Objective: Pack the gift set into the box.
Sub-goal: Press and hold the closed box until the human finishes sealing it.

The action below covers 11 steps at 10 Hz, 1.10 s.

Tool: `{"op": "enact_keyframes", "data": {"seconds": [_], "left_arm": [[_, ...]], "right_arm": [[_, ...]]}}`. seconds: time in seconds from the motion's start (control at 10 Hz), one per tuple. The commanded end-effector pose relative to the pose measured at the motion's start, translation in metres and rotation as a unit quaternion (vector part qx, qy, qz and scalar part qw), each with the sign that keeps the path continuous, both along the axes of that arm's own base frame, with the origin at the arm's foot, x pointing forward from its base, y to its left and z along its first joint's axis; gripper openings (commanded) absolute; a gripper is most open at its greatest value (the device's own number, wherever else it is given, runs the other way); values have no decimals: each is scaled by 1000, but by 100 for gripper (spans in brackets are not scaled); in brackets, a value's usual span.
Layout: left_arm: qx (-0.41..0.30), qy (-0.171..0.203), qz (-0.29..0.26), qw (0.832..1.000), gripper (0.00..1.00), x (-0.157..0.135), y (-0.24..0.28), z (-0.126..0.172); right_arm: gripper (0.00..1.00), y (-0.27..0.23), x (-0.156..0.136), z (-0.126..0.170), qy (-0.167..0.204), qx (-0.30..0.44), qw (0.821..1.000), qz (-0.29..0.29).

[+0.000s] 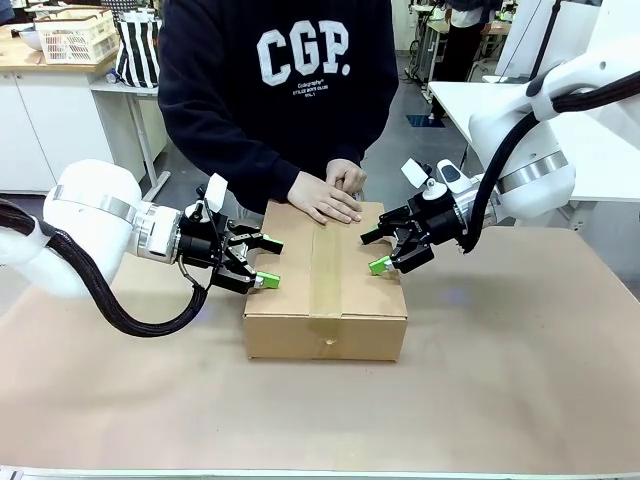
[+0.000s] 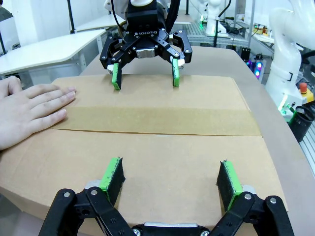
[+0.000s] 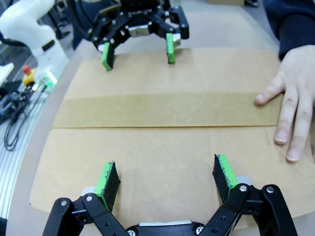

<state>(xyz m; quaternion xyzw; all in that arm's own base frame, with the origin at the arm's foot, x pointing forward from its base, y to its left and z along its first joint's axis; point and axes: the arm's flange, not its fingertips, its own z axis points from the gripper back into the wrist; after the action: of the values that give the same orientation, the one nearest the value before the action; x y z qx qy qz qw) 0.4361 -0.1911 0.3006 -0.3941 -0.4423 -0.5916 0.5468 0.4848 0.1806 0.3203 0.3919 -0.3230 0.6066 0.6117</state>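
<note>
The box lies in the middle of the table with its top flaps shut and a strip of brown tape along the seam. A person's hands press flat on its far end. My left gripper hovers open over the box's left edge, with nothing between its fingers. My right gripper stands open over the right edge, also with nothing in it. Across the box top, the left gripper faces the right gripper. The right gripper faces the left gripper the same way. The gift set is out of view.
The table is covered in brown paper, with free room in front of and beside the box. The person stands close behind the far edge. A white table is at the back right. Cables and a red stop button lie off the table's side.
</note>
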Motion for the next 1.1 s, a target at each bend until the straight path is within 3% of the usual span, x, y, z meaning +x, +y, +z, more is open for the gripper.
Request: {"op": "enact_keyframes", "data": {"seconds": [0.0, 1.0], "left_arm": [[2, 0, 0, 1000, 100, -2, 1, -3], [2, 0, 0, 1000, 100, -2, 1, -3]], "right_arm": [[100, -1, -1, -5, 3, -5, 1000, -2], [100, -1, -1, -5, 3, -5, 1000, -2]]}}
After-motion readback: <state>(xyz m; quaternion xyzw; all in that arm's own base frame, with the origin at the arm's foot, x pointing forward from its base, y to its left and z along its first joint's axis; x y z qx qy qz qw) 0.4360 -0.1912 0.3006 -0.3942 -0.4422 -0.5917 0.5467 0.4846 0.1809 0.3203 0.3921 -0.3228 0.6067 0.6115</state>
